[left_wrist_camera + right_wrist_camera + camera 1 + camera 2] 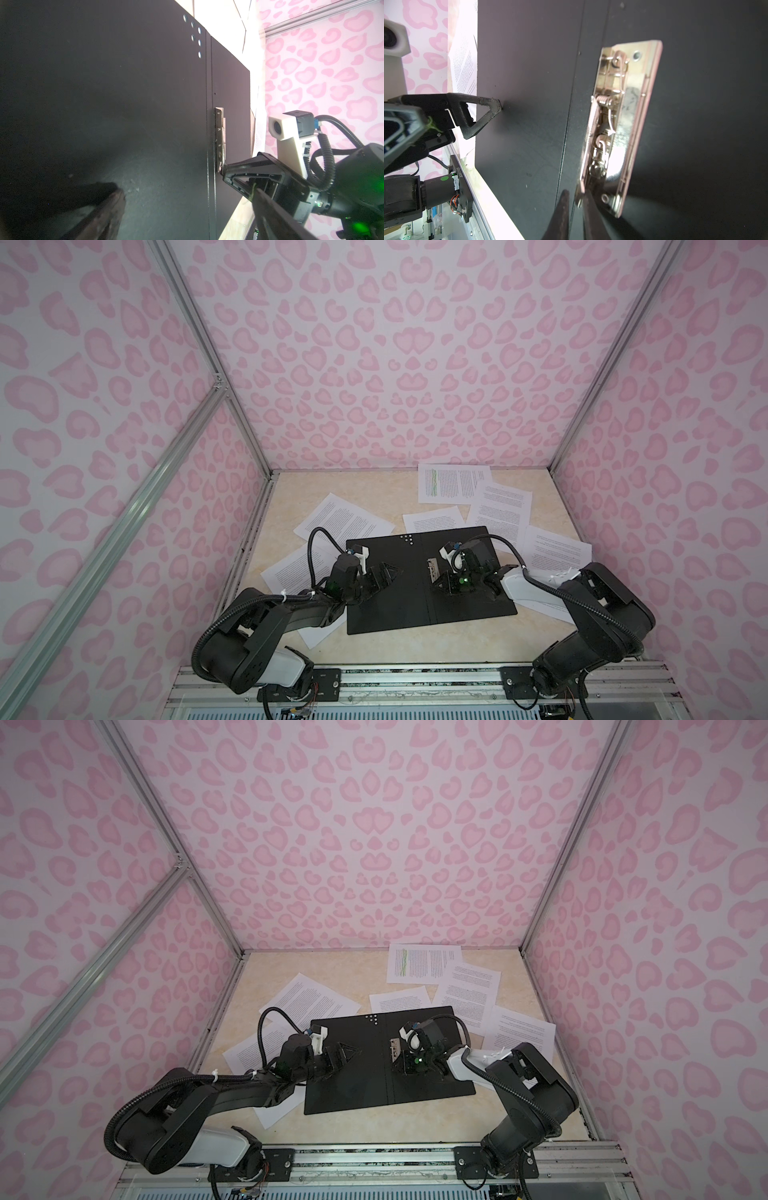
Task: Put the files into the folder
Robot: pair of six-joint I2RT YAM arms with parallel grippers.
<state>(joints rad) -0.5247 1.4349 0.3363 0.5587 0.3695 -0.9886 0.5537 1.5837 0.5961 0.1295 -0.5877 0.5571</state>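
Fingers of your right gripper pinch the metal clip of the folder, which lies open by the front edge of the table, left gripper splayed with one tip on its left leaf, files scattered around; next, likely, you lever the clip up.

The black left arm and right arm are being shown.
White shells, ribbed cables and white camera mounts are being carried; green lights are being displayed.
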